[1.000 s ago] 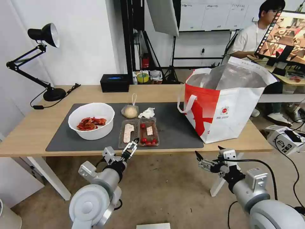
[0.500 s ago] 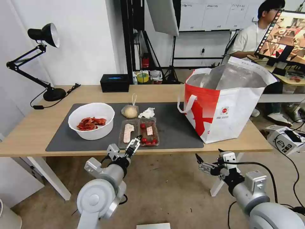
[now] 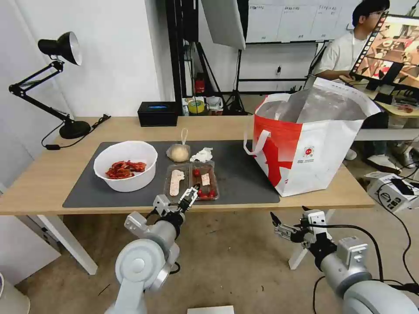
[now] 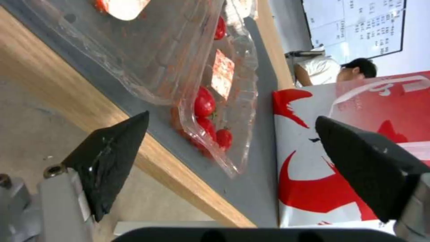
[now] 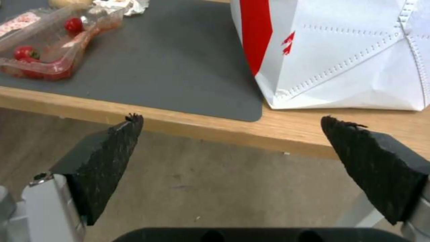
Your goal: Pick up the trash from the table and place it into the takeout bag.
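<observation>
**Left gripper at the tray's near edge, fingers spread**

We see the table [image 3: 52,174] with its dark grey mat [image 3: 244,174] carrying all the trash. The clear plastic tray [image 3: 190,181] lies near the mat's front edge, its two parts side by side: a white scrap in one, red pieces and a small label in the other. Just behind the tray sit the small knotted clear bag [image 3: 178,152] with its beige lump and the crumpled white tissue [image 3: 202,155], close together. The white bowl [image 3: 125,165] with red scraps stands on the mat toward our left, apart from the tray.

The takeout bag [image 3: 305,148] stands upright on the right part of the table, mouth open, silver lining showing, one white strap [image 3: 257,146] hanging on its near side.

Our left gripper [image 3: 190,197] is at the table's front edge, level with the tray's near end. In the left wrist view its fingers [image 4: 107,161] are spread wide, with the tray's corner between them but untouched. Our right gripper [image 3: 286,220] hangs a little higher than the table top, in front of the bag, well apart from it, fingers likewise spread and holding nothing.
</observation>
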Controlling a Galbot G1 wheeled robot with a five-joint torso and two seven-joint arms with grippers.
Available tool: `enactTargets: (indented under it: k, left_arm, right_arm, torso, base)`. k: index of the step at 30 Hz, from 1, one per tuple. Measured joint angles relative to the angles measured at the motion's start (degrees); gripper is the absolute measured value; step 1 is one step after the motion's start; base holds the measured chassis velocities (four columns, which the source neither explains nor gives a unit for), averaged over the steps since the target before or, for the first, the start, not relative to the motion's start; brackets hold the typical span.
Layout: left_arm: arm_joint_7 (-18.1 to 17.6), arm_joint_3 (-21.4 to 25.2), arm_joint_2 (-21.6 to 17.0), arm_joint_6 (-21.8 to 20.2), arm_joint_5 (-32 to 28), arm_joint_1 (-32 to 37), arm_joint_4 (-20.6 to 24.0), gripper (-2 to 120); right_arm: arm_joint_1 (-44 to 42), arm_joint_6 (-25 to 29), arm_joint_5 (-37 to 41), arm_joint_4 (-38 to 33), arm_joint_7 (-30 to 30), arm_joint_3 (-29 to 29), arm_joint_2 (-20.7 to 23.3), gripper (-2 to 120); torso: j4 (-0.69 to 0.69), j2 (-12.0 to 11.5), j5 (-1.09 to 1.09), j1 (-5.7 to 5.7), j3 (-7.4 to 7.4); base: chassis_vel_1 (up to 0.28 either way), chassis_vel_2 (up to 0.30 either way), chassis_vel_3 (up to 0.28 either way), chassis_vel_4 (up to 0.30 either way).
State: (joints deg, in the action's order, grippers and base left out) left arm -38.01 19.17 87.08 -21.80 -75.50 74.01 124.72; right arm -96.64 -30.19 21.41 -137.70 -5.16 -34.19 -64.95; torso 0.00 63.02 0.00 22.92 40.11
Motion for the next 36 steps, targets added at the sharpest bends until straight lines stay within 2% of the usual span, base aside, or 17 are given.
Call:
enactTargets:
  k: [22,36]
  left_arm:
    - [-1.33,0.24,-0.06,0.45,-0.67,-3.49,-4.19,100]
    - [-1.85,1.58,-1.49,1.84,-1.75,-4.78,-4.69,100]
  right_arm:
    - [1.22,0.30,-0.36,2.05,0.03,1.26,-0.69,100]
    - [1.52,0.32,-0.89,2.60,0.05,2.08,-1.09,100]
  torso:
    - [0.00,0.00,0.00,0.00,0.00]
    - [0.01,0.00,0.00,0.00,0.00]
  base:
    - [0.000,0.000,0.000,0.000]
    - [0.000,0.000,0.000,0.000]
